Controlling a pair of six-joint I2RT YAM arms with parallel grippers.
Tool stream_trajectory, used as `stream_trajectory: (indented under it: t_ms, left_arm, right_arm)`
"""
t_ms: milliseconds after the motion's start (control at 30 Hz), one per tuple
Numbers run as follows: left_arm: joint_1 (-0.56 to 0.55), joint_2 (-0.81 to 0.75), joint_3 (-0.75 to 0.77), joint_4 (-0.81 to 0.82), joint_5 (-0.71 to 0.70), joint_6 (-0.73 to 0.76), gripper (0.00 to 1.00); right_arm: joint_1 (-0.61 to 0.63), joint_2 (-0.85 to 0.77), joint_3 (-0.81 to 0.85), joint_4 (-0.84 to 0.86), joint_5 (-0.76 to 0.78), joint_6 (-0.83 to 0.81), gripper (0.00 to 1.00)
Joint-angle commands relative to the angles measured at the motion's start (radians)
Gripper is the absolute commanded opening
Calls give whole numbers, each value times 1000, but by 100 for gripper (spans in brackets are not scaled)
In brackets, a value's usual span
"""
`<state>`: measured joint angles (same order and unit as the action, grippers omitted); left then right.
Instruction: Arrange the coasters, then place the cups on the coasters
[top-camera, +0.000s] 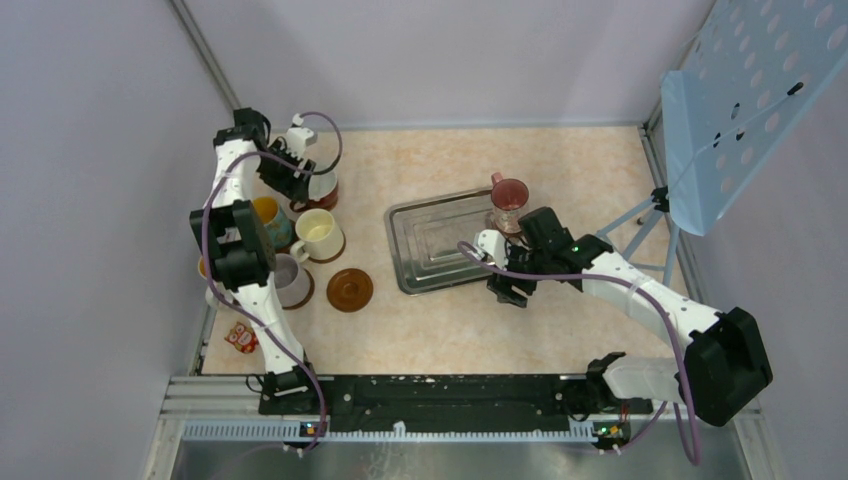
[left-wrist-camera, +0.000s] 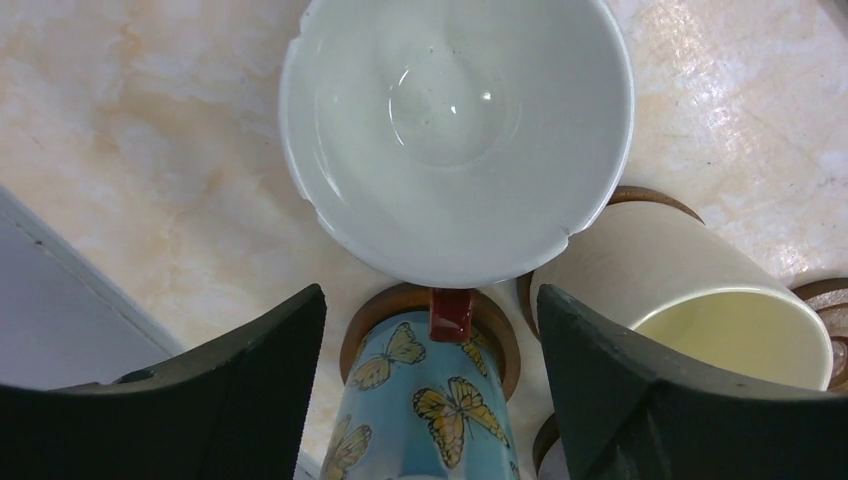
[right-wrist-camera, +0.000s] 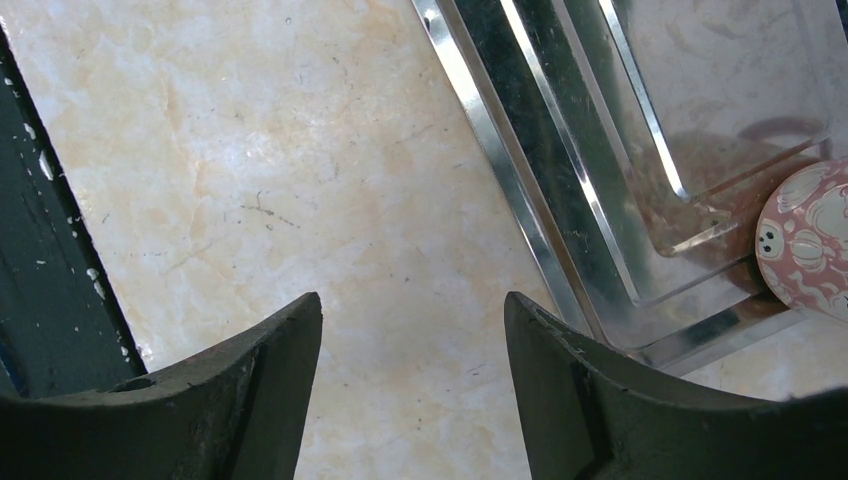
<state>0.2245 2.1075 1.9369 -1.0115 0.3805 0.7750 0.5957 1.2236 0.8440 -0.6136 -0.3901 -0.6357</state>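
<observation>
White arms, black joints, purple cables, dark curved fingers

**Surface finishes at both wrists**

Below the left gripper: red mug, white interior in glossy glazed ceramic. Blue butterfly mug and cream mug, smooth glaze. Coaster under the blue butterfly mug, brown, wood-like. Fingers: dark matt plastic.

Beside the right gripper: steel tray, mirror-polished. Tabletop, marbled beige, smooth, finely scratched.
</observation>
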Motion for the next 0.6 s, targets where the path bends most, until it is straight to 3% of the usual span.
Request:
stream_trajectory:
  t_ms: [0, 167, 433, 567]
  left_arm:
    - [-4, -71, 80, -64, 11, 21, 85]
    - [-9, -125, 158, -53, 57, 3, 98]
    - [-83, -195, 178, 6, 95, -96, 99]
    - [-108, -230, 119, 42, 125, -142, 99]
  right_arm:
    - [10, -14, 16, 33, -12, 15, 67]
    - [5, 9, 92, 105, 18, 154, 67]
    - [-97, 129, 348, 208, 199, 473, 74]
    - [-126, 199, 460, 228, 292, 537, 75]
